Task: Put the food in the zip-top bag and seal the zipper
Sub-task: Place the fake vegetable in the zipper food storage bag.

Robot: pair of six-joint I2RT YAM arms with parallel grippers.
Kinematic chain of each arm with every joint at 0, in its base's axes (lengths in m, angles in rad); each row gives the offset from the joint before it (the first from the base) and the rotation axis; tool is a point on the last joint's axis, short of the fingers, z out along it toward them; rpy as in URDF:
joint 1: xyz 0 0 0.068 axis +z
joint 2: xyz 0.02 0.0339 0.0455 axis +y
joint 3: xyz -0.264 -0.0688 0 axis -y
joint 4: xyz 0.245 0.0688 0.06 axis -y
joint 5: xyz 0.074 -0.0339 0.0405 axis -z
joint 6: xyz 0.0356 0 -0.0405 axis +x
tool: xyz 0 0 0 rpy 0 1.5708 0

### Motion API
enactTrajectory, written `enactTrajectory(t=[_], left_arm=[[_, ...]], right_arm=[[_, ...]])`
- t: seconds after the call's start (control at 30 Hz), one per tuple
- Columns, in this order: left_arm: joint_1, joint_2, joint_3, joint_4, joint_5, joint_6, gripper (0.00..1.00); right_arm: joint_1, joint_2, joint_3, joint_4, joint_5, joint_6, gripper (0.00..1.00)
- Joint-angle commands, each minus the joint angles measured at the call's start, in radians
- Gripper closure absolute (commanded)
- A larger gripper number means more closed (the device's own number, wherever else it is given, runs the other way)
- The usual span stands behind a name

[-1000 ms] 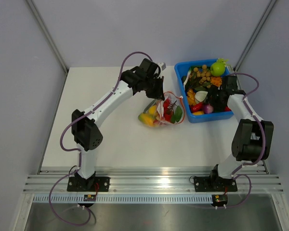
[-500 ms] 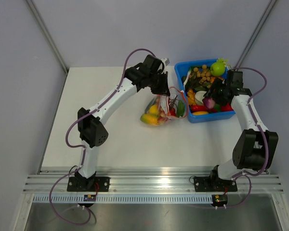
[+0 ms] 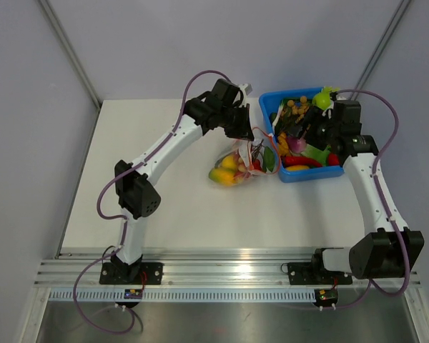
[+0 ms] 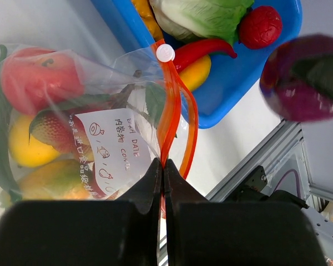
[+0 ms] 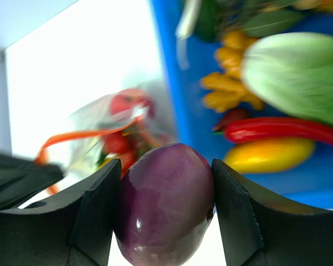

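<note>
Zipper (image 4: 168,116), a thin, glossy red-orange strip, is pinched between the flat black fingers of the left tool (image 4: 162,163), whose jaws are pressed fully together on it. From that grip the zipper runs as two ribbon-like bands, parted into a narrow loop, up to a small round white slider (image 4: 165,52). The zip-top bag (image 4: 108,66) joined to it is seen as clear, crinkly film carrying a white printed label (image 4: 114,145). Food (image 4: 36,77) is packed inside it: smooth plastic shapes in red, yellow and orange, with green leaves. The bag is lying on the white table (image 3: 164,207), just beside the near left corner of the blue bin (image 3: 305,176).

The right tool (image 5: 165,172) is closed on a purple piece (image 5: 166,221), a smooth, shiny, egg-like form clamped between two broad dark fingers (image 5: 94,216). It is held over the left part of the bin, near the bag's mouth. In the hard-walled bin are heaped a glossy curved red chilli (image 5: 288,130), a yellow oval piece (image 5: 269,155), a pale green ribbed leafy piece (image 5: 299,72) and a cluster of small yellow-orange lumps (image 5: 225,88).
</note>
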Motion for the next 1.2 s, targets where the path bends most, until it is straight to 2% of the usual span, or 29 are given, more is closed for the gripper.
enactTrajectory(t=[0.0,0.23,0.5,0.83,0.93,0.97,1.07,1.17], left_arm=[[-0.003,-0.018,0.018,0.052,0.053,-0.005,1.00],[-0.003,-0.059,-0.019,0.061,0.065,-0.008,1.00],[0.008,-0.126,-0.099,0.121,0.119,-0.057,1.00],[0.018,-0.159,-0.122,0.161,0.159,-0.091,1.00],[0.023,-0.168,-0.133,0.176,0.169,-0.099,1.00],[0.025,-0.174,-0.151,0.184,0.177,-0.105,1.00],[0.037,-0.197,-0.186,0.216,0.188,-0.120,1.00],[0.051,-0.212,-0.208,0.230,0.199,-0.131,1.00]], right_arm=[[0.116,-0.038,0.027,0.030,-0.002,0.055,0.56],[0.242,0.014,-0.011,0.116,0.016,0.124,0.55],[0.287,0.097,-0.043,0.191,0.038,0.164,0.54],[0.353,0.162,-0.043,0.236,0.064,0.199,0.51],[0.365,0.178,-0.042,0.239,0.074,0.207,0.41],[0.365,0.185,-0.043,0.234,0.074,0.208,0.32],[0.367,0.175,-0.046,0.217,0.085,0.198,0.18],[0.367,0.146,-0.043,0.187,0.105,0.182,0.13]])
